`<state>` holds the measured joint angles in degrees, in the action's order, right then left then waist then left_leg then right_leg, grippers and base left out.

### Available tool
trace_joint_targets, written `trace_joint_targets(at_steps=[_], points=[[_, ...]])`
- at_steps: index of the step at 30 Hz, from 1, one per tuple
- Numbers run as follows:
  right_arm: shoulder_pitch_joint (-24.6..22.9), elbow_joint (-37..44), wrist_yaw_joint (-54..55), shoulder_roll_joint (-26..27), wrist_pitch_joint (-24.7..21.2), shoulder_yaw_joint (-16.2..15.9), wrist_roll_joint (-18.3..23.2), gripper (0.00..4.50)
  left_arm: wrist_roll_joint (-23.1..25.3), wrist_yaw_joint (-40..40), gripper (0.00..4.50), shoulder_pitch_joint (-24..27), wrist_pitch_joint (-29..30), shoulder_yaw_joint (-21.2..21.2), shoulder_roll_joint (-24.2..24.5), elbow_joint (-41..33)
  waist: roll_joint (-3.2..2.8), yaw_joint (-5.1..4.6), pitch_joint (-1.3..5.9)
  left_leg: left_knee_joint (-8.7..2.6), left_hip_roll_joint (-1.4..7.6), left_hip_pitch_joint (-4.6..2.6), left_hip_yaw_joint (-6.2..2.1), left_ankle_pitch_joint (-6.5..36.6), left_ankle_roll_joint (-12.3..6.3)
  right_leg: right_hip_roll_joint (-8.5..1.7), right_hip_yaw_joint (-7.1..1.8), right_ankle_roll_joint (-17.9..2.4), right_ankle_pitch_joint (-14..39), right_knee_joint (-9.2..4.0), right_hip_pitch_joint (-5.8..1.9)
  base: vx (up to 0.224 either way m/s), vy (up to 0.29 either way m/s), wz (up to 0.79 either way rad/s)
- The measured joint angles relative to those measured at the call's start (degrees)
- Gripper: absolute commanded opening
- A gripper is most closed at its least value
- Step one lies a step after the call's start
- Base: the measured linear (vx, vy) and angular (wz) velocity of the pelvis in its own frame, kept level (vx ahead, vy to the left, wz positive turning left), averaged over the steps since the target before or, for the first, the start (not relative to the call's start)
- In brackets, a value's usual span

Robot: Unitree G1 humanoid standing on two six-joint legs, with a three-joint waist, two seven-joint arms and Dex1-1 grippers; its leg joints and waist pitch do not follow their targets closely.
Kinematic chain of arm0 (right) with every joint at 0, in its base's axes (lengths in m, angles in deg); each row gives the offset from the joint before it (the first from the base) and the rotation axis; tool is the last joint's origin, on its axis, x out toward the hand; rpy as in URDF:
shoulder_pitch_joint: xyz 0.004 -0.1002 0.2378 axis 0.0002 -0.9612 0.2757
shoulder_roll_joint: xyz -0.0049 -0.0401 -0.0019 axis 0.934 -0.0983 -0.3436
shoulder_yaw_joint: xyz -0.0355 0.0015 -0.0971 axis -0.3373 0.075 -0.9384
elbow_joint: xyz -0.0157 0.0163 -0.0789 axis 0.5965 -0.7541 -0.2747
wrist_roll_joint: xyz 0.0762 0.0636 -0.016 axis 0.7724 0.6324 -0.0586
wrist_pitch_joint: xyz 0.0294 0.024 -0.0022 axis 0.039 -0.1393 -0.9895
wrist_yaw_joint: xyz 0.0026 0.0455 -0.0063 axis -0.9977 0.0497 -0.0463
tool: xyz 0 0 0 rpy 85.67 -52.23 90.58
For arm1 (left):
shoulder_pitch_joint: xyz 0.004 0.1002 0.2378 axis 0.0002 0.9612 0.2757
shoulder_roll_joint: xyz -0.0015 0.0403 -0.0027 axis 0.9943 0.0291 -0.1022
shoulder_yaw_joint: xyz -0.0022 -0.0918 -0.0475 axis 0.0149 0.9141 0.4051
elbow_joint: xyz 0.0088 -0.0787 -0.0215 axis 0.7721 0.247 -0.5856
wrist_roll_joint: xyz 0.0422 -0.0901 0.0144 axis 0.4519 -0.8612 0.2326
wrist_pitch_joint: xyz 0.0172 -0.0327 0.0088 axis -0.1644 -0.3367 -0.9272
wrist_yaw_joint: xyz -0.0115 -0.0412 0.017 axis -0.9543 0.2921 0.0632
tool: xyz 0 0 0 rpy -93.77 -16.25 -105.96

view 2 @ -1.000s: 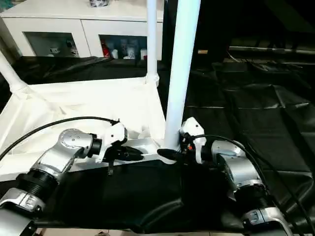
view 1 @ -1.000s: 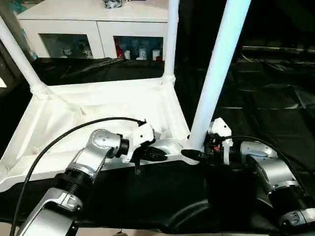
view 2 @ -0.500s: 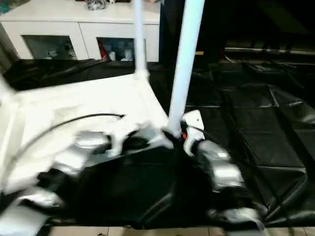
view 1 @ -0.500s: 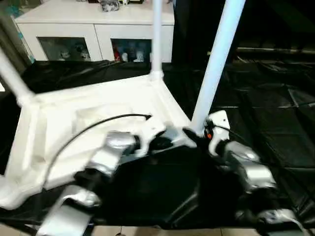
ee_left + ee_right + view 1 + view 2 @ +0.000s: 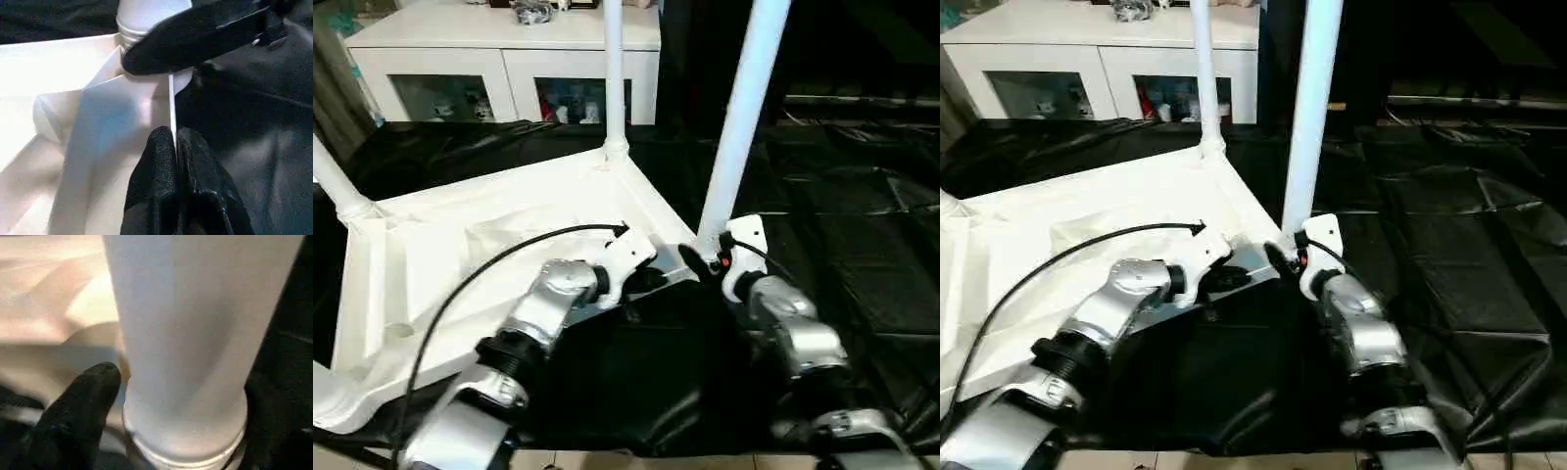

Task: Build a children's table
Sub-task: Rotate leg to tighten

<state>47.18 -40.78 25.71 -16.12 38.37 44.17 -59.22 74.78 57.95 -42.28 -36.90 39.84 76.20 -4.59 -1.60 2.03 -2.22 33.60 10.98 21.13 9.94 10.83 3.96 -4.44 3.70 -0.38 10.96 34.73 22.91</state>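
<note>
The children's table lies upside down, its white top (image 5: 489,245) showing its underside. Three legs stand up from its corners: one at the far corner (image 5: 612,78), one at the left (image 5: 333,181) and one at the near right corner (image 5: 744,117). My left gripper (image 5: 651,279) is shut on the thin rim (image 5: 172,107) of the top, close to that near right corner. My right gripper (image 5: 703,257) sits at the base of the near right leg (image 5: 195,323), open, with one black finger (image 5: 83,401) beside the leg's collar.
A white cabinet (image 5: 509,59) with glass doors stands behind the table. Black sheeting (image 5: 862,215) covers the floor around and to the right. My left arm's black cable (image 5: 509,250) arcs over the table top.
The table has shifted and turned. Both grippers stay at the near right corner. The left keeps its pinch on the rim, and the right stays at the leg's base.
</note>
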Motion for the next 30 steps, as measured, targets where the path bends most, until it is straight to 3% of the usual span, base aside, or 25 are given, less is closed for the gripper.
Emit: trace_joint_targets(at_steps=[3,9,13,22,24,30], points=[[-1.5,3.2,-8.9,-5.3,-1.3,-2.0,1.1,3.89,-1.3,4.8,0.0,0.4,-0.8,-0.5,1.8,-0.6,0.01,0.27,0.0,-0.02,0.04,0.03,-0.02,0.0,0.0,0.01,0.05,-0.1,-0.1,0.02,-0.01,0.02,-0.002,0.01],[-2.4,7.2,-20.3,-10.7,-2.3,-4.8,2.0,3.89,-2.6,12.2,0.0,0.4,-2.9,-1.1,4.8,-1.0,0.0,0.96,-0.01,0.03,0.06,0.17,0.04,0.0,-0.13,0.02,0.06,-0.1,0.0,-0.09,0.05,0.0,0.0,0.0],[-2.6,8.1,-23.5,-12.0,-2.2,-6.1,1.9,3.89,-3.3,15.4,0.0,0.4,-3.3,-1.1,5.9,-1.1,-0.01,1.52,-0.01,0.06,0.07,0.15,0.06,0.0,-0.06,0.01,0.05,-0.1,0.0,-0.09,0.03,0.0,0.0,0.0],[-2.4,7.8,-24.9,-12.1,-1.8,-7.0,1.7,3.73,-3.5,16.6,0.0,0.4,-3.7,-1.1,6.5,-1.0,-0.01,1.45,-0.02,0.05,0.08,0.11,0.07,0.0,-0.05,0.01,0.04,-0.2,0.0,-0.06,0.03,0.0,0.0,0.0],[-2.4,7.6,-24.8,-12.0,-1.7,-7.0,1.7,3.39,-3.5,16.6,0.0,0.4,-3.7,-1.1,6.5,-1.0,0.0,1.46,-0.02,0.06,0.08,0.11,0.07,0.0,-0.05,0.01,0.04,-0.2,0.0,-0.06,0.03,0.0,0.0,0.0],[-2.1,6.8,-24.8,-11.7,-1.5,-6.8,1.8,2.97,-3.5,16.6,0.0,0.4,-3.7,-1.1,6.6,-1.0,0.0,1.46,-0.02,0.06,0.08,0.09,0.07,0.0,-0.05,0.01,0.04,-0.2,0.0,-0.04,0.02,0.0,0.0,0.0]])
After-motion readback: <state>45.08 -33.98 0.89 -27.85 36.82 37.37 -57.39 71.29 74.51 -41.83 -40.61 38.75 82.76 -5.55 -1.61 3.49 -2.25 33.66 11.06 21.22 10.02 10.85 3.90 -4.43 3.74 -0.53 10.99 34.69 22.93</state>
